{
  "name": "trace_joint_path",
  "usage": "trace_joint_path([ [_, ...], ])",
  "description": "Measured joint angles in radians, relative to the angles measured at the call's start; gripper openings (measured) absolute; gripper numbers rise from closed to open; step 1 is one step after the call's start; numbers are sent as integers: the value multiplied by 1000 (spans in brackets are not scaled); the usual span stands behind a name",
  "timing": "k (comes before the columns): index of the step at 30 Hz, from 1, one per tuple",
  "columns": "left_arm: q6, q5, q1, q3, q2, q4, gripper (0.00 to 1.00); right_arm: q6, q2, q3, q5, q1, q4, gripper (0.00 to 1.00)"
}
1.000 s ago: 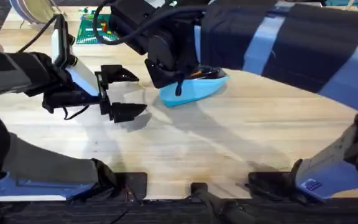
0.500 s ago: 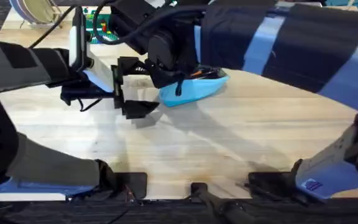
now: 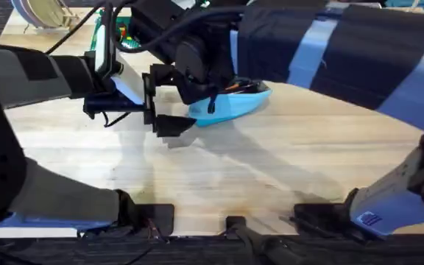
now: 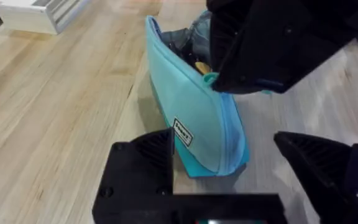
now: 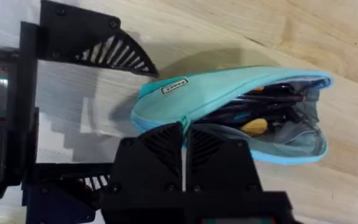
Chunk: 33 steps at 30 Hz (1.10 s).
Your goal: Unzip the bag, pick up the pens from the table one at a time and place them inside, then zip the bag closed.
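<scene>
A light blue soft fabric pencil pouch (image 3: 230,104) lies on the pale wooden plank worktop (image 3: 271,169), its zipper open along most of its length, with dark pens (image 5: 260,107) and an orange-tipped item visible inside. The left gripper (image 3: 162,99), black, holds its jaws spread wide around the pouch's closed end, one finger on each side. The right gripper (image 5: 185,134) has its jaws pressed together, pinching the small teal zipper pull (image 4: 211,78) at the pouch's upper edge.
</scene>
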Motion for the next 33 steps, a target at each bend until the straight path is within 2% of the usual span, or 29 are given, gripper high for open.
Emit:
trace_joint_path([
  [5,-48,0,0,0,0,3,995,0,0,0,0,0,0,30],
  [14,-50,0,0,0,0,3,983,0,0,0,0,0,0,31],
  [15,-52,0,0,0,0,3,933,0,0,0,0,0,0,30],
  [16,-54,0,0,0,0,3,838,0,0,0,0,0,0,30],
  [17,-54,0,0,0,0,4,797,0,0,0,0,0,0,30],
  [21,-55,-1,0,0,0,2,723,0,0,0,0,0,0,30],
  [25,-57,-2,0,0,0,-9,696,0,0,0,0,0,0,31],
  [31,-59,-8,0,0,0,-9,468,0,0,0,0,0,0,30],
  [33,-58,-13,-1,0,0,-9,444,0,0,0,0,0,0,30],
])
